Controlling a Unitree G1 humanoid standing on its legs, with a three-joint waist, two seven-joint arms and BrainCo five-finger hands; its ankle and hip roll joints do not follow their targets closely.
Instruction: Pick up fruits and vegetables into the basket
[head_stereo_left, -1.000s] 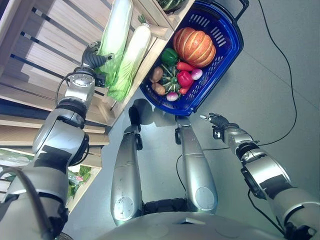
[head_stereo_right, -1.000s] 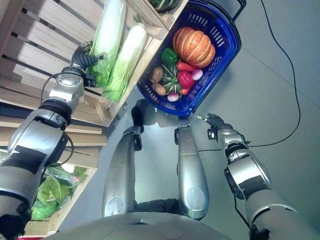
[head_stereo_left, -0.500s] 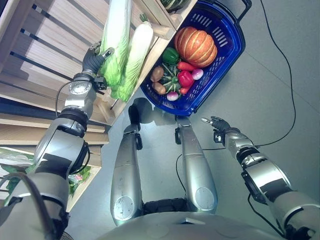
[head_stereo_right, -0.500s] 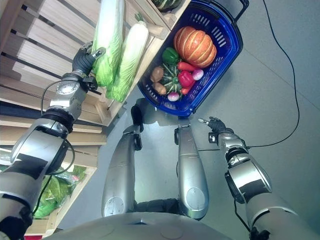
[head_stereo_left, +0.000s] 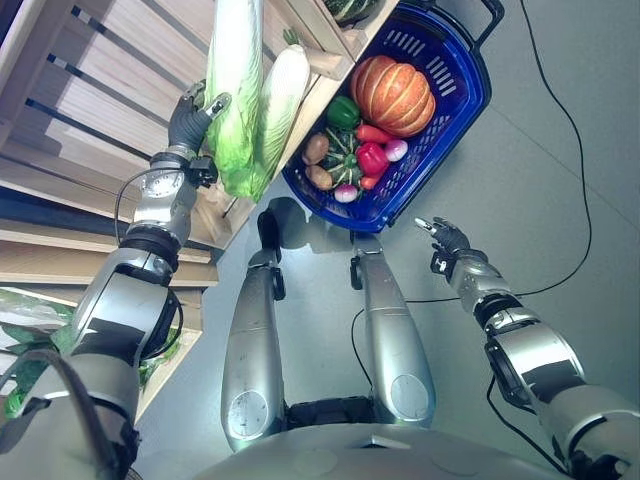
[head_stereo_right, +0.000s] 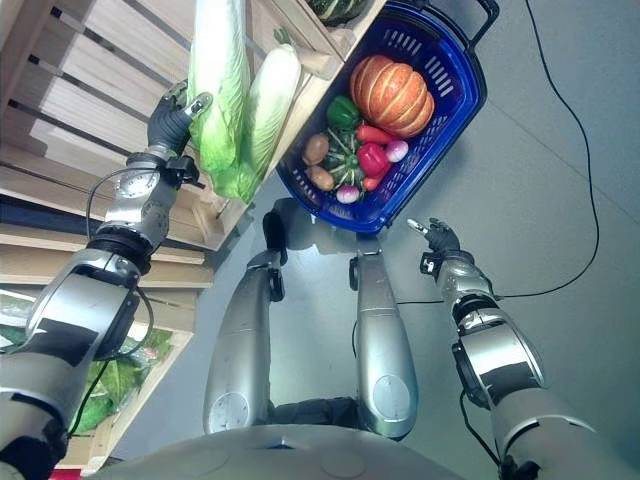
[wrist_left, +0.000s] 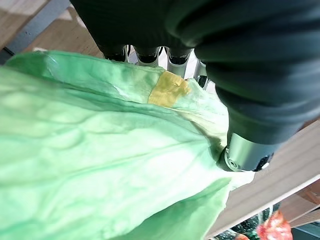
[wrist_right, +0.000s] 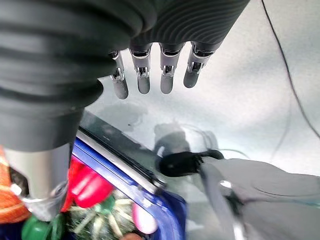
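left hand curled round cabbage at wooden shelf, upper left | right hand empty, fingers straight, lower right | blue basket on floor, upper centre

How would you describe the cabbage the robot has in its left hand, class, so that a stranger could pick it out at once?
Start at the wooden shelf beside the blue basket. Two long pale green napa cabbages lie together at its edge. The held cabbage is the one farther from the basket, with the left hand curled round its leafy end; the other cabbage lies untouched, nearer the basket.
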